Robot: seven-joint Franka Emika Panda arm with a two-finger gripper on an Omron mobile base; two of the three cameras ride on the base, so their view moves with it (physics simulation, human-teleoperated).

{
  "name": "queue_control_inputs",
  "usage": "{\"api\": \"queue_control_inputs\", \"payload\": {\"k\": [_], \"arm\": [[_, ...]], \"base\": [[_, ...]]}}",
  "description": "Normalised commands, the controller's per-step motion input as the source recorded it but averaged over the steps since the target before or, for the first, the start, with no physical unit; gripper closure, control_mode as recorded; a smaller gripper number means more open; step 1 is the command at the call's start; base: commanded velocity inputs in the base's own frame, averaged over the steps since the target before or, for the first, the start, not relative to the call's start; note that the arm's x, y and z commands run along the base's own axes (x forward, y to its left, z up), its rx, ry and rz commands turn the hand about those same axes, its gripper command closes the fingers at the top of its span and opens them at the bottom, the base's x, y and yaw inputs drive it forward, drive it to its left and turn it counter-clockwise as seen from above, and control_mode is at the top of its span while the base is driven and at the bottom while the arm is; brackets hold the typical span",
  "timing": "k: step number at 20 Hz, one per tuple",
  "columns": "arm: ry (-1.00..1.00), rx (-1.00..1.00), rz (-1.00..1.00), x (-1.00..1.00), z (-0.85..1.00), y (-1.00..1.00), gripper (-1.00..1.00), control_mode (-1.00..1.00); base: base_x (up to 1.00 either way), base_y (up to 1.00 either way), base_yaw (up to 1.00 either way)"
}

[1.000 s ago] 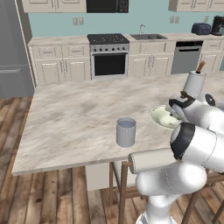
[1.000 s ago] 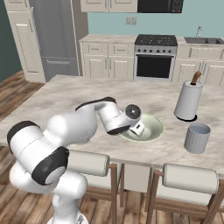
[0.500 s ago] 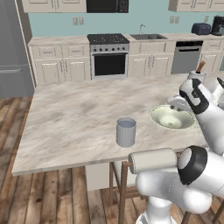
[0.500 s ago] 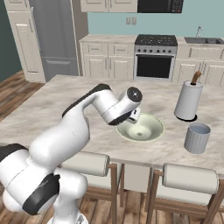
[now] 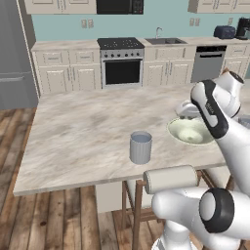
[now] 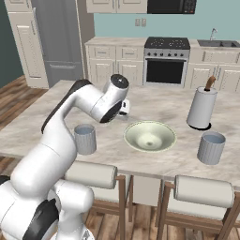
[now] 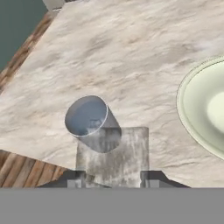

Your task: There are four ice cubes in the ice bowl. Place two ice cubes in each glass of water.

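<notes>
My gripper [image 7: 113, 176] is shut on a pale grey-white ice cube [image 7: 113, 151] that fills the gap between its tips. In the hand view one glass of water [image 7: 89, 118] lies just beyond the cube, and the pale green ice bowl [image 7: 186, 111] is at the right. From the right base view the gripper [image 6: 124, 108] hangs above the counter, between the left glass [image 6: 85, 138] and the ice bowl [image 6: 150, 136]. The second glass [image 6: 211, 147] stands right of the bowl. The left base view shows the gripper [image 5: 186, 111] just behind the bowl [image 5: 188, 133], right of the glass [image 5: 140, 146].
A tall white holder [image 6: 201, 108] with a brown-handled utensil stands behind the right glass. Two stools [image 6: 91, 174] sit under the marble island's near edge. Stove and cabinets line the far wall.
The hand has risen out of the bowl and swung left over the counter, toward the left glass, with the cube still between its fingers. Bowl and glasses have not moved.
</notes>
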Motion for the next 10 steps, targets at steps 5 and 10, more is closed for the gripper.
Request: {"api": "queue_control_inputs", "payload": {"k": [5,10], "arm": [[0.04,-0.17,0.14,-0.25,0.18,0.69,1.00,-1.00],[0.07,-0.14,0.12,-0.10,0.10,0.60,1.00,-1.00]], "base": [[0.00,0.00,0.00],[0.00,0.00,0.00]]}}
